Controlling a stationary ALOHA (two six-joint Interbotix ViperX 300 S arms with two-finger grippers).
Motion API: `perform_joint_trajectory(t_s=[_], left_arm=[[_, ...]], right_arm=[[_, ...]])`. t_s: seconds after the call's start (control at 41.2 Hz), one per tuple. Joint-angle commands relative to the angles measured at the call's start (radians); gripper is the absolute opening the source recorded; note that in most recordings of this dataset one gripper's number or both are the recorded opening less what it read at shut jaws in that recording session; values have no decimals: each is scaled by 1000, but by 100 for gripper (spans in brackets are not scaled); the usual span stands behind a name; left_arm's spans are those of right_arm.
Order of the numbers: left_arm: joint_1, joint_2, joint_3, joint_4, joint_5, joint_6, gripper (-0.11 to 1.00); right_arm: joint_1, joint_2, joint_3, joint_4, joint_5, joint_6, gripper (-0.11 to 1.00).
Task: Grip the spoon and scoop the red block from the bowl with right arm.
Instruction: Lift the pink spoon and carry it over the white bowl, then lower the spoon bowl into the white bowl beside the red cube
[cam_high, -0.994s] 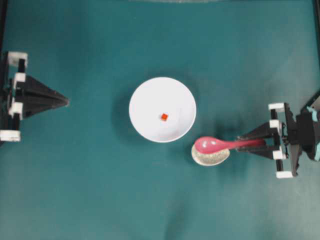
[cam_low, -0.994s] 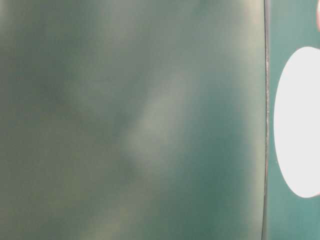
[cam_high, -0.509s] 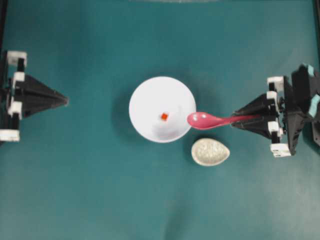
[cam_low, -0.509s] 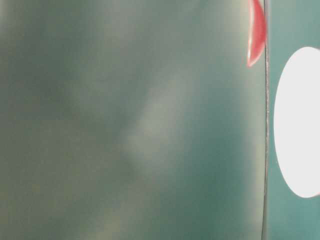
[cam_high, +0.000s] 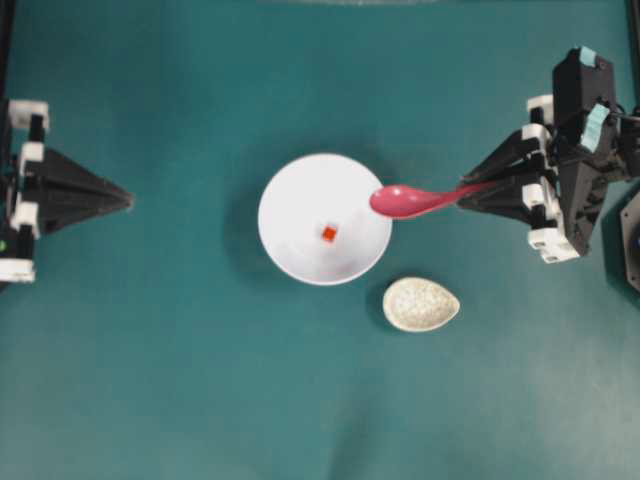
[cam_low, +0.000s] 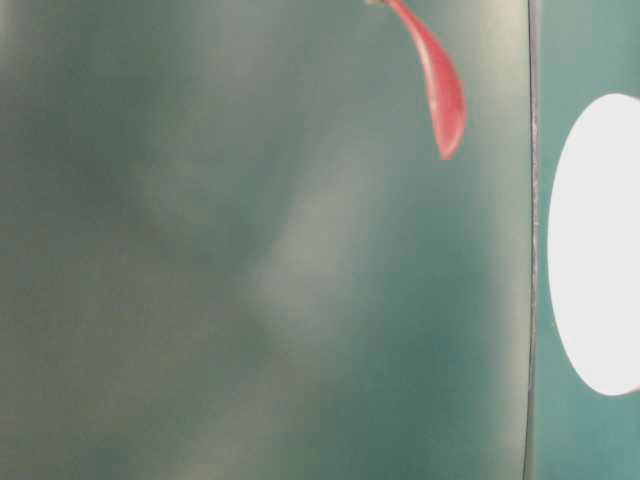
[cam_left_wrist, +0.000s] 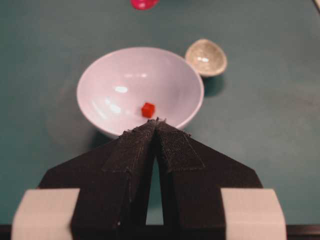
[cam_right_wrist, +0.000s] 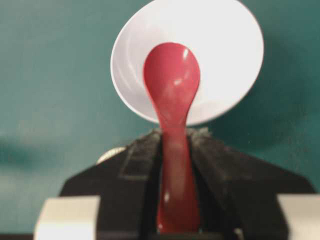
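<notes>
The white bowl sits mid-table with the tiny red block inside it. My right gripper is shut on the handle of the pink spoon and holds it in the air, scoop over the bowl's right rim. In the right wrist view the spoon runs out from between the fingers over the bowl. My left gripper is shut and empty at the far left. In the left wrist view its tips point at the bowl and the block.
A small speckled off-white oval spoon rest lies empty on the teal mat, below and right of the bowl; it also shows in the left wrist view. The table-level view is blurred, showing the spoon and the bowl.
My right gripper has lifted the spoon off the spoon rest and carried it up the overhead view, to the bowl's right rim. The left arm has not moved.
</notes>
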Motion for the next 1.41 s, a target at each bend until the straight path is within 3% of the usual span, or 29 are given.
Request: perform_joint_trajectory(t_s=[0.0,0.315,0.509,0.679,0.97,1.382], left_arm=[[0,3,-29,2,-3,2,4],[0,3,-29,3,-3,3,4],[0,3,-29,3,-3,3,4],[0,3,-29,3,-3,3,4],[0,2,-31,3,-3,3,4],[-2,3,-29,2,-3,3,4]], right_arm=[[-23,14,-63,-3,35,3,25],[-83,129,-218,-17,258,5,25],[-87,213,-305,-63,360,18,25],[-86,291,-370,-127,422,100,25],[-86,359,-434,-227,480,206,25],[-40,422,-462,-235,480,209,25]])
